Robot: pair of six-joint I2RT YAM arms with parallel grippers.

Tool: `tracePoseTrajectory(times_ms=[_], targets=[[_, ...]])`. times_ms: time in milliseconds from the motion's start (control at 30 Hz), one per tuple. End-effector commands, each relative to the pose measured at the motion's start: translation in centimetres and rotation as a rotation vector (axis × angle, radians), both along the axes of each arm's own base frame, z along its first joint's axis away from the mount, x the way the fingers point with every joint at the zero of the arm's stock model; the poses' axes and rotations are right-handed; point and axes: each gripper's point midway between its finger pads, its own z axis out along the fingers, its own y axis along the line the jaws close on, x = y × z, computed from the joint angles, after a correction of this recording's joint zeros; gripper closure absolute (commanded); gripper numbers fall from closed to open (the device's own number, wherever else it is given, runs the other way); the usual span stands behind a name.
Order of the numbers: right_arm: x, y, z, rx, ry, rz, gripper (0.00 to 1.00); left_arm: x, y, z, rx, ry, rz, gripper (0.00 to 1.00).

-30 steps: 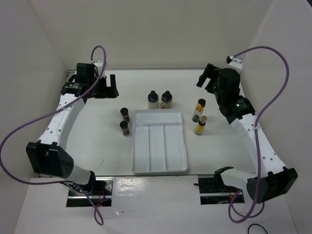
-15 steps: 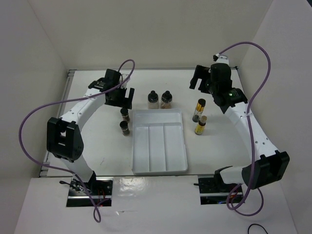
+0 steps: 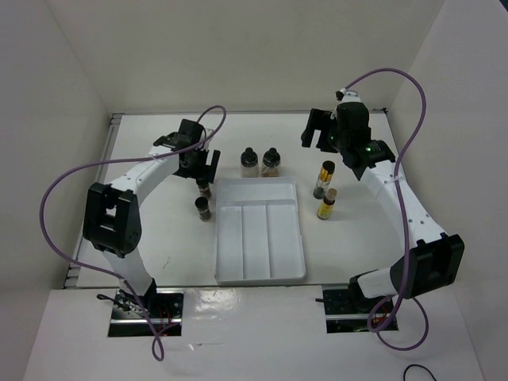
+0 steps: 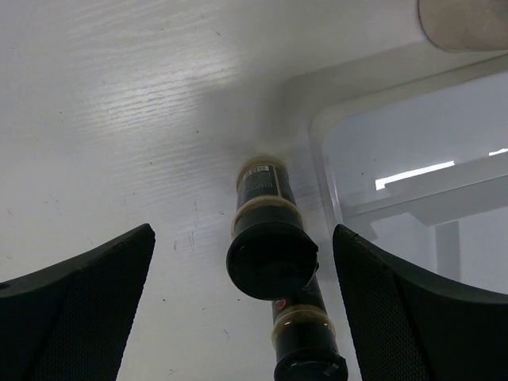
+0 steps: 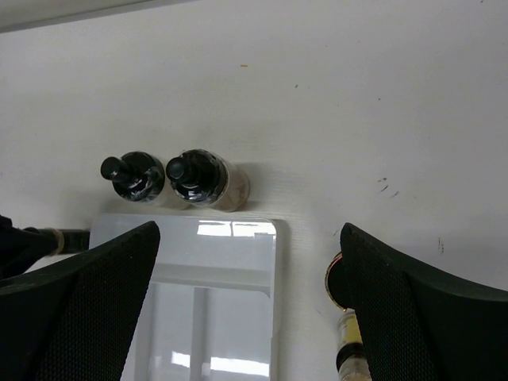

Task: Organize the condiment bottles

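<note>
Six bottles (image 3: 249, 161) overhead — left wrist, two jars (image 4: 271, 258)

All six stand upright. The far dark jar (image 3: 204, 188) and near dark jar (image 3: 203, 209) sit left of centre. The white-filled jar (image 3: 249, 162) and pinkish-brown jar (image 3: 271, 161) pair up toward the far edge. The black-capped yellow bottle (image 3: 324, 178) and cork-topped yellow bottle (image 3: 327, 205) sit right of centre.

The table (image 4: 119, 119) is white with a fine wood-like grain and a soft sheen. The white tray (image 4: 397, 167) looks like smooth, glossy plastic. The dark jar (image 4: 268, 230) has a shiny black cap. The pads (image 4: 71, 317) of the left gripper (image 4: 243, 254) are matt black and finely cross-hatched.
</note>
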Motion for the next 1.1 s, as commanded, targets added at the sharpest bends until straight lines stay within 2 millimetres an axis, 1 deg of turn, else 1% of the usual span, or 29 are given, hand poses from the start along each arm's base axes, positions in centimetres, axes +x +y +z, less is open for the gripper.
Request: tracePoseTrajectory(times_ms=[0,100,133,167,200,233,300,333,367,433,467,500,567,600,633,667,733,800,833,900,933,1000,1067], targets=[[0.3,0.1,1.8,-0.014,-0.058,0.016,0.01,-0.1,0.1,-1.0,0.015,0.012,0.015,0.02],[0.2,-0.1,1.5,-0.021,-0.049,0.008,0.01,-0.3,-0.5,-1.8,0.006,0.036,-0.004,0.07],[0.2,-0.1,1.5,-0.021,-0.049,0.008,0.01,-0.3,-0.5,-1.8,0.006,0.036,-0.004,0.07],[0.2,-0.1,1.5,-0.021,-0.049,0.008,0.01,-0.4,-0.9,-1.8,0.006,0.036,-0.013,0.09],[0.2,-0.1,1.5,-0.021,-0.049,0.008,0.01,-0.4,-0.7,-2.2,0.02,0.041,-0.006,0.12],[0.2,-0.1,1.5,-0.021,-0.049,0.008,0.01,-0.4,-0.8,-2.2,0.029,0.038,0.0,0.12],[0.2,-0.1,1.5,-0.021,-0.049,0.008,0.01,-0.4,-0.8,-2.2,0.029,0.038,0.0,0.17],[0.2,-0.1,1.1,-0.023,-0.04,0.008,0.01,-0.6,-0.5,-2.8,0.044,0.052,0.005,0.19],[0.2,-0.1,1.1,-0.023,-0.04,0.008,0.01,-0.6,-0.5,-2.8,0.044,0.052,0.005,0.21],[0.2,-0.1,1.1,-0.023,-0.04,0.008,0.01,-0.6,-0.5,-2.8,0.044,0.052,0.005,0.31],[0.1,-0.1,0.7,-0.026,-0.031,0.008,0.01,-0.6,-0.5,-2.8,0.044,0.052,0.005,0.34],[-0.1,-0.2,1.1,-0.023,-0.04,0.008,0.01,-0.6,-0.5,-2.8,0.044,0.052,0.005,0.42],[0.0,-0.3,1.1,-0.019,-0.039,-0.004,0.01,-0.6,-0.5,-3.2,0.047,0.061,0.005,0.48],[-0.1,-0.3,0.7,-0.022,-0.03,-0.004,0.01,-0.6,-0.5,-3.2,0.047,0.061,0.005,0.51],[-0.3,-0.4,1.0,-0.019,-0.039,-0.004,0.01,-0.7,0.0,-3.2,0.07,0.064,0.026,0.54],[-0.3,-0.4,1.0,-0.019,-0.039,-0.004,0.01,-1.0,0.1,-3.3,0.074,0.073,0.026,0.61],[-0.3,-0.4,1.0,-0.019,-0.039,-0.004,0.01,-0.9,0.3,-3.3,0.087,0.068,0.033,0.66],[-0.5,-0.4,1.0,-0.011,-0.038,-0.009,0.01,-0.5,0.4,-2.2,0.084,0.037,0.039,0.74],[-0.5,-0.4,1.0,-0.011,-0.038,-0.009,0.01,-0.5,0.3,-2.1,0.079,0.038,0.048,0.76],[-0.6,-0.4,0.8,-0.014,-0.029,-0.009,0.01,-0.1,0.4,-0.4,0.075,0.0,0.054,0.76],[-0.8,-0.5,1.2,-0.011,-0.039,-0.009,0.01,0.2,0.3,0.9,0.066,-0.024,0.055,0.76],[-0.8,-0.6,1.2,-0.007,-0.039,-0.021,0.01,0.6,0.3,2.5,0.062,-0.059,0.061,0.76],[-0.9,-0.6,1.6,-0.004,-0.048,-0.021,0.01,0.8,0.3,5.0,0.044,-0.107,0.063,0.76]])
